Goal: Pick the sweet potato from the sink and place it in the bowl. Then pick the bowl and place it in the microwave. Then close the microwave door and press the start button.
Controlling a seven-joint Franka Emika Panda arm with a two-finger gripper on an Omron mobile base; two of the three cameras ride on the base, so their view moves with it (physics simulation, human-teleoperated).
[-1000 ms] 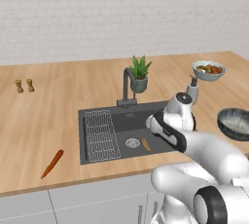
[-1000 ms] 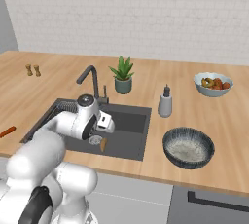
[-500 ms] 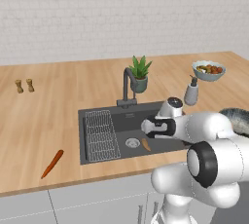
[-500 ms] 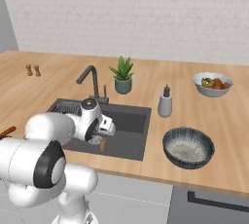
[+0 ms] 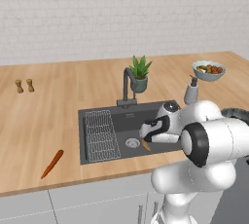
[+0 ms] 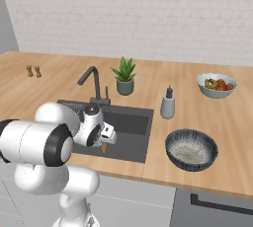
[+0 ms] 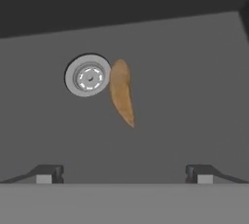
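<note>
The sweet potato, a tan-orange tapered oval, lies on the floor of the dark sink right beside the round steel drain. My gripper is open and hovers just above it, with its fingertips spread wide to either side and nothing between them. From the base views, the gripper reaches down into the sink over the sweet potato. The ribbed blue-grey bowl stands empty on the counter right of the sink. The microwave and its door are out of view.
A carrot lies on the counter left of the sink. Behind the basin stand the faucet, a potted plant and a soap dispenser. A fruit bowl sits far right, two shakers far left.
The arm has folded forward and the hand has dropped lower into the sink, closer over the sweet potato. The gripper has stayed open.
</note>
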